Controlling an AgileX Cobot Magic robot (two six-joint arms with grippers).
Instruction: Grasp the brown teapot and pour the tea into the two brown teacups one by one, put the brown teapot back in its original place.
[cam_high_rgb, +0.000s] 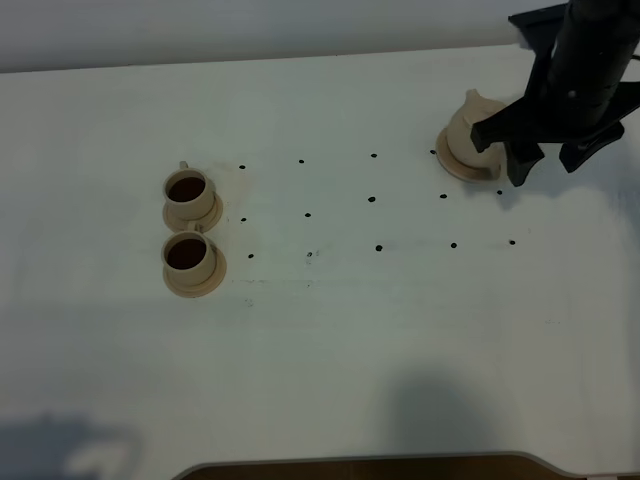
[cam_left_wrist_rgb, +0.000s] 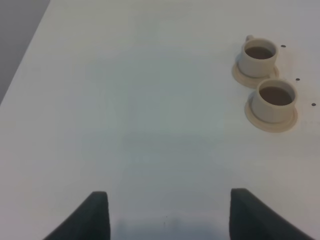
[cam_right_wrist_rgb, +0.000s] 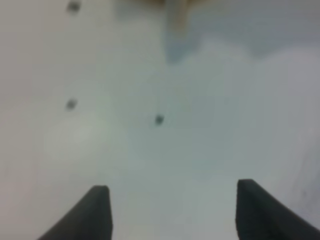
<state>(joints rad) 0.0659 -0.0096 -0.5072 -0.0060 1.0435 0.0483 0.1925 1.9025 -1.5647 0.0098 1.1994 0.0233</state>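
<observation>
Nearest you in the high view, the white table (cam_high_rgb: 330, 350) lies bare, crossed only by rows of small black dots (cam_high_rgb: 378, 246). On your left side stand the two brown teacups: the nearer teacup (cam_high_rgb: 189, 256) and, just behind it, the farther teacup (cam_high_rgb: 189, 192), each on its own saucer and each filled with dark tea, their saucers almost touching. Your left gripper (cam_left_wrist_rgb: 167, 212) shows only in its wrist view, fingers spread wide with nothing between them, hanging over bare table with both cups well ahead of it and off to one side. Far across on your right, the brown teapot (cam_high_rgb: 468, 130) sits on its round disc (cam_high_rgb: 462, 168), partly hidden by the black arm. Your right gripper (cam_high_rgb: 545, 165) stands right beside the pot on its outer side, fingers parted and holding nothing; in the high view the near finger overlaps the pot's edge, so you cannot tell whether it touches. Its wrist view is blurred, showing only spread fingers above table and dots, with a tan sliver at the frame edge
</observation>
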